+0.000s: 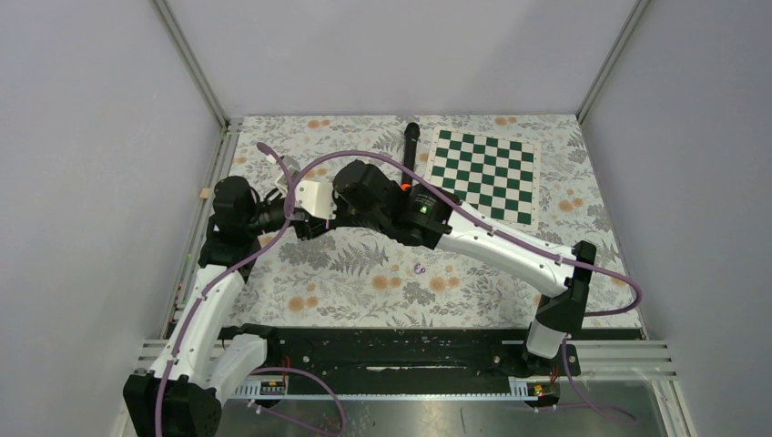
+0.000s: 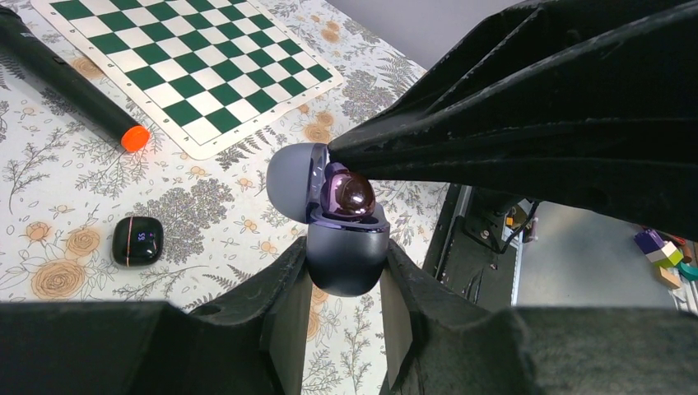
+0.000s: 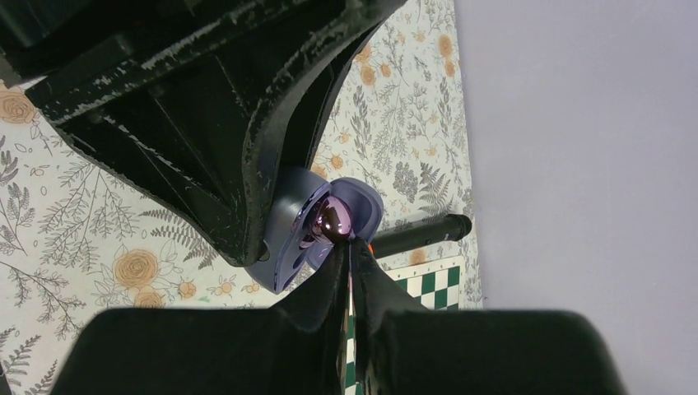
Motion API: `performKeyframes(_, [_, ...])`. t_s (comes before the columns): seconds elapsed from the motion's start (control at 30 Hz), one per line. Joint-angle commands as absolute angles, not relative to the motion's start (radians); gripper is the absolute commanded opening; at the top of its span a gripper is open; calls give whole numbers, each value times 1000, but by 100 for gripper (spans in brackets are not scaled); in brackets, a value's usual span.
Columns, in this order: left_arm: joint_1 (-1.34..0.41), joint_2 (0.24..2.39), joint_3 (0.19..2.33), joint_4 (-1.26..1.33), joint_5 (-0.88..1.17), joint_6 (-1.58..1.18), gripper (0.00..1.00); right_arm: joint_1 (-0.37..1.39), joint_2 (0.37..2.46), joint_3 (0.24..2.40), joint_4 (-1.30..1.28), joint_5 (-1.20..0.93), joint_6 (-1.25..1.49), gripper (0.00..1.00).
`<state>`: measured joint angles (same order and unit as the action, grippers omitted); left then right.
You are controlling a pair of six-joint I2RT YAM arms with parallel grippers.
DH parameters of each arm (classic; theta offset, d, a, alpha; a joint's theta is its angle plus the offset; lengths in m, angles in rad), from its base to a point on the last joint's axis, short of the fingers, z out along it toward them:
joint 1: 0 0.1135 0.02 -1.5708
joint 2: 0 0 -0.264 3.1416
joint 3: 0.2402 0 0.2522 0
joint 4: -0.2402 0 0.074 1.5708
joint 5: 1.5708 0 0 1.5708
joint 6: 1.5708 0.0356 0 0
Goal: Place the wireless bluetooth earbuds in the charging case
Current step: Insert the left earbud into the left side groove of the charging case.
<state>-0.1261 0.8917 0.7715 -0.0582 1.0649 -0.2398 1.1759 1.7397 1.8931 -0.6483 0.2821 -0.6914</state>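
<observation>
My left gripper is shut on the base of a dark lilac charging case, held above the table with its lid swung open. A shiny purple earbud sits in the case's top. My right gripper is shut, and its closed tips press against that earbud from the lid side. In the top view both grippers meet at the table's left middle, where the case is hidden under them. A tiny lilac bud lies alone on the flowered cloth.
A small black case lies on the cloth below the held case. A long black microphone with an orange end lies beside the green chessboard at the back. Grey walls close in the table.
</observation>
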Motion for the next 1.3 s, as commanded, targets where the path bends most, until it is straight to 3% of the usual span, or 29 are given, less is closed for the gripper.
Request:
performKeyframes(0.0, [-135, 881, 784, 2, 1091, -229, 0, 1186, 1758, 1941, -673, 279, -694, 0])
performKeyframes(0.53, [-136, 894, 791, -38, 1095, -211, 0, 1192, 1739, 1929, -688, 209, -690, 1])
performKeyframes(1.0, [-137, 909, 741, 51, 1184, -170, 0, 1128, 1607, 1865, -656, 163, -543, 22])
performKeyframes(1.27, [-137, 923, 638, 433, 1288, -361, 0, 1051, 1528, 1869, -686, 47, -427, 32])
